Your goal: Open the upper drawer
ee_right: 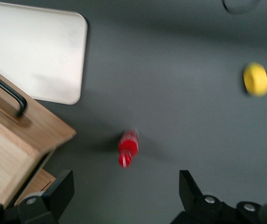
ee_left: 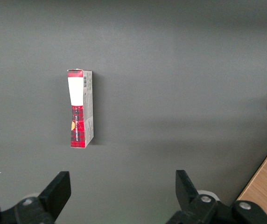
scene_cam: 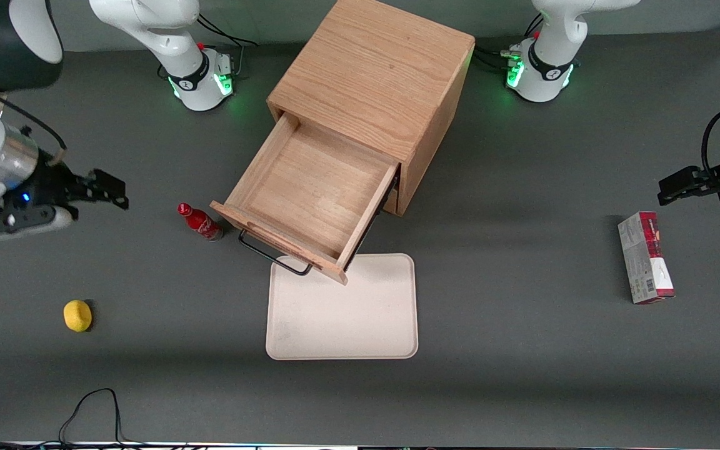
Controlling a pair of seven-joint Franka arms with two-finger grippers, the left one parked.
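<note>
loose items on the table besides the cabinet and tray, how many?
3: red bottle beside the open upper drawer; yellow ball nearer the camera; red box toward the parked arm's end. Gripper open, empty.

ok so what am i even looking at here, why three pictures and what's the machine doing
It is a robot arm working at a grey table. One picture looks down from in front; the other two come from cameras on the arms' wrists. A wooden cabinet has its upper drawer pulled out and empty, its black handle over a white tray. Nearby lie a red bottle, a yellow ball and, toward the parked arm's end, a red box. The gripper is open, holding nothing, hanging above the table near the bottle.
</note>
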